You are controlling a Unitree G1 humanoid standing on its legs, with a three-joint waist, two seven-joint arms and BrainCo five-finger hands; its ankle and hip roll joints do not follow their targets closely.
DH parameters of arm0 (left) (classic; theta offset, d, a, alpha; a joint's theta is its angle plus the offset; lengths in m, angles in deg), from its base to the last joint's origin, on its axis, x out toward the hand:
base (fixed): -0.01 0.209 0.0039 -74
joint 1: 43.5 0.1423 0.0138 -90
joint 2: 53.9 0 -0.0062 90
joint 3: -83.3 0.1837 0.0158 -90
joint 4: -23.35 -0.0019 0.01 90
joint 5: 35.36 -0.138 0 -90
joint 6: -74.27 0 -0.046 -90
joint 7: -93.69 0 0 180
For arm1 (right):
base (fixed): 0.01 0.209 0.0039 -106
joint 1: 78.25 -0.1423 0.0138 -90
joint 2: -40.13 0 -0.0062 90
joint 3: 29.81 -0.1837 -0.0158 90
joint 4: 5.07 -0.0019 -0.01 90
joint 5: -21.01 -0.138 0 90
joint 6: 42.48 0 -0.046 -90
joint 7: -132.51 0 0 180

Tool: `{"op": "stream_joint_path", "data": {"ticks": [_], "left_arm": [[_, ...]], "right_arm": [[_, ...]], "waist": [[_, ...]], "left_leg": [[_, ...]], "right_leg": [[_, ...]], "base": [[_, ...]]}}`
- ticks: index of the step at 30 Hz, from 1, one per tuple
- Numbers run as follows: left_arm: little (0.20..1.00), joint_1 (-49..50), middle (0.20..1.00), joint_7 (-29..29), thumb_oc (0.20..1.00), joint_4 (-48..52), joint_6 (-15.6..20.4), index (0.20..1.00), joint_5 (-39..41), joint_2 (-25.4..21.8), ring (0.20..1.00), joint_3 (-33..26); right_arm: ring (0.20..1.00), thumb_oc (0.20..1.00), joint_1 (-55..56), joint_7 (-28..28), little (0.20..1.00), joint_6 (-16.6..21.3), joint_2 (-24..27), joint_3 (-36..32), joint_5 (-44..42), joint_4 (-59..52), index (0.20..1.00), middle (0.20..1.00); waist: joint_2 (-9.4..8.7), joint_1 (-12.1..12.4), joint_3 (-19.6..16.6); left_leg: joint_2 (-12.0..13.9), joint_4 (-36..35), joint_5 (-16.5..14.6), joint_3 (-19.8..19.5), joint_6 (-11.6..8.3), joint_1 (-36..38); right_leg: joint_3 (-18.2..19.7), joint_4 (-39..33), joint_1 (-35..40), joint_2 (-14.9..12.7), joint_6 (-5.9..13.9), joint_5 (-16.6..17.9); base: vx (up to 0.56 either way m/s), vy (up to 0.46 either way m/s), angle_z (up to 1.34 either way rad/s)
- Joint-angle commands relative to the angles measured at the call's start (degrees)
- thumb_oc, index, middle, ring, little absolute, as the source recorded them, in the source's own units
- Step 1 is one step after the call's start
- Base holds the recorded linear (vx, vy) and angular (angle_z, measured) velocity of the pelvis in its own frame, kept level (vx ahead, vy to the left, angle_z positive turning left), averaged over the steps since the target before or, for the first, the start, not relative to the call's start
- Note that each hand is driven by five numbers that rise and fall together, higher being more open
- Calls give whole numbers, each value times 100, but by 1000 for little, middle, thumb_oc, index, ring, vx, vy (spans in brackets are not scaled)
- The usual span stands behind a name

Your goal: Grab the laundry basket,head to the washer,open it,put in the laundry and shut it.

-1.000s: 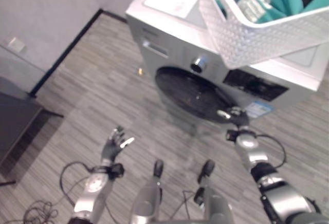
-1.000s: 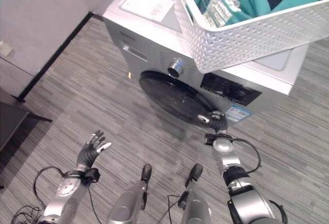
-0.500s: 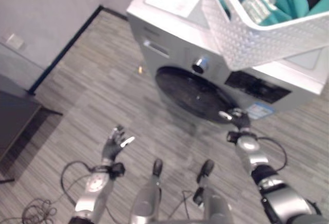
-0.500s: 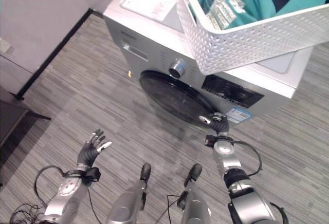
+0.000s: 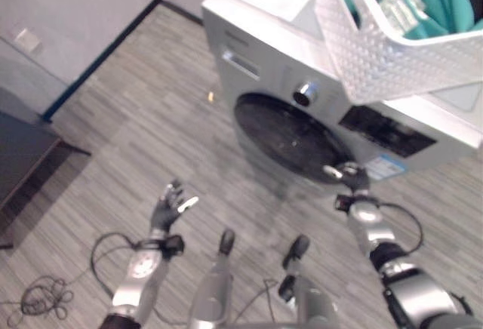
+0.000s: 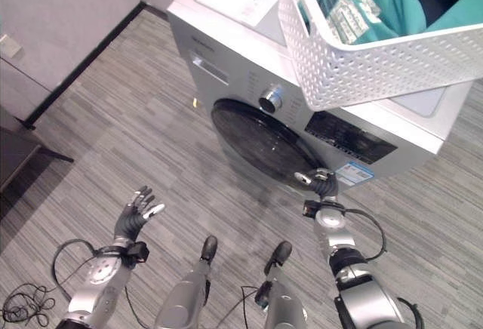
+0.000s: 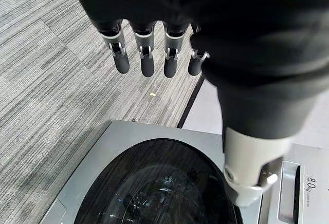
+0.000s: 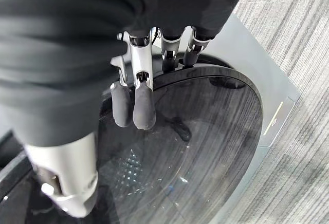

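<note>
The white perforated plastic laundry basket [image 6: 377,57], loaded with teal cloth and a patterned item, is seen set down on the top of the silver-grey front-loading washing machine [image 6: 249,80], toward its right edge and jutting a little past the front edge. The fetching and the walk to the washer can be judged done; the opening, loading and shutting are left. The round dark glass door [image 6: 260,148] appears closed, flush with the machine's front panel below the silver dial [image 6: 270,101].

The right hand [image 6: 323,184] is placed at the door's lower right rim, its fingers [image 8: 144,108] held open at the rim and the glass; whether a handle is hooked cannot be told. The left hand [image 6: 136,216] is held out over the grey plank floor [image 6: 113,133], well apart from the machine, fingers straight and spread, nothing in it.

The basket's long axis is judged to run roughly along the washer's top from left to right, its open mouth upward. The door is faced toward the robot.
</note>
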Motion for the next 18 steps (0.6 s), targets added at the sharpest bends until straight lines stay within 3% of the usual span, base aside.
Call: {"op": "stream_joint_path", "data": {"ticks": [1, 18], "left_arm": [[1000, -535, 1000, 88, 1000, 569, 228, 1000, -202, -474, 1000, 477], [1000, -666, 1000, 37, 1000, 610, 216, 1000, -208, -620, 1000, 592]], "right_arm": [[1000, 1000, -440, -1512, 1000, -1106, -2929, 2201, 4, 711, 1000, 1000], [1000, 1000, -970, -1410, 1000, -1098, -3286, 2465, -34, 787, 1000, 1000]], "waist": [[287, 994, 645], [222, 1167, 584]], "left_leg": [[-732, -263, -50, 221, 523, 8], [-693, -369, 13, 134, 484, -25]], "right_leg": [[633, 241, 603, -817, 922, -547], [538, 123, 626, -725, 918, -552]], "base": [[22, -64, 1], [1, -8, 0]]}}
